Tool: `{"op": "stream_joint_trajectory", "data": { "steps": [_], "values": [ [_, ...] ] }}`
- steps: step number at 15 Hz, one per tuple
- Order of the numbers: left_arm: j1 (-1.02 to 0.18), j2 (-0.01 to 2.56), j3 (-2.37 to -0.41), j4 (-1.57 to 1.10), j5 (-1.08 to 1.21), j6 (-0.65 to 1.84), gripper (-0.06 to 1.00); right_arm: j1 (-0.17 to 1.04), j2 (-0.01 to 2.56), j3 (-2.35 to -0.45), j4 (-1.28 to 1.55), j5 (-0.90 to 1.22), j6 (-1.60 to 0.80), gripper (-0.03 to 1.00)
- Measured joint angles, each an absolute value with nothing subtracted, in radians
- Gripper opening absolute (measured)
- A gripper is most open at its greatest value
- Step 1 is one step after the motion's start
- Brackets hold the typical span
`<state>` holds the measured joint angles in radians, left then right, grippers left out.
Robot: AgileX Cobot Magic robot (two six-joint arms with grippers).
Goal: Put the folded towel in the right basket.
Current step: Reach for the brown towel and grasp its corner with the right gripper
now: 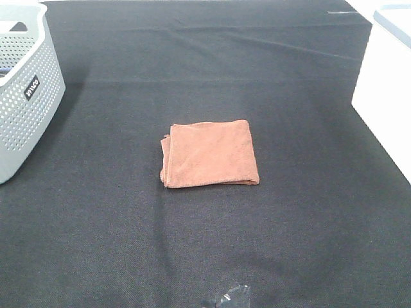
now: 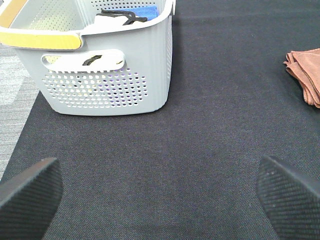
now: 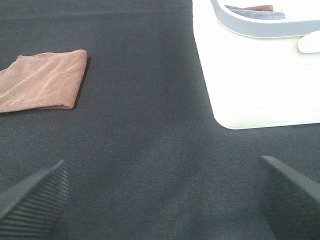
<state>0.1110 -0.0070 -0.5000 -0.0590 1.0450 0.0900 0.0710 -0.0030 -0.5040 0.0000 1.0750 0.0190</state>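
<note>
Folded towel [image 1: 210,154] lies flat mid-table, well apart from the right basket [image 1: 383,96] at the right edge; right gripper [image 3: 161,197] hangs wide open, empty, and should pinch every layer at the towel's right edge to keep it folded.

Table: we are seeing black cloth [image 2: 210,145] stretching beneath and ahead of the left claw [image 2: 160,197].
Floor: we are spotting grey carpet [image 2: 12,90] lying past the cloth's edge beside that claw.
</note>
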Motion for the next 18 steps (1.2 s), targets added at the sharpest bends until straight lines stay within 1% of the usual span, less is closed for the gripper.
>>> {"op": "stream_joint_trajectory", "data": {
  "steps": [18],
  "values": [
    [0.111, -0.007, -0.5, -0.059, 1.045, 0.09, 0.98, 0.071, -0.003, -0.504, 0.0, 1.075, 0.019, 0.97]
  ]
}}
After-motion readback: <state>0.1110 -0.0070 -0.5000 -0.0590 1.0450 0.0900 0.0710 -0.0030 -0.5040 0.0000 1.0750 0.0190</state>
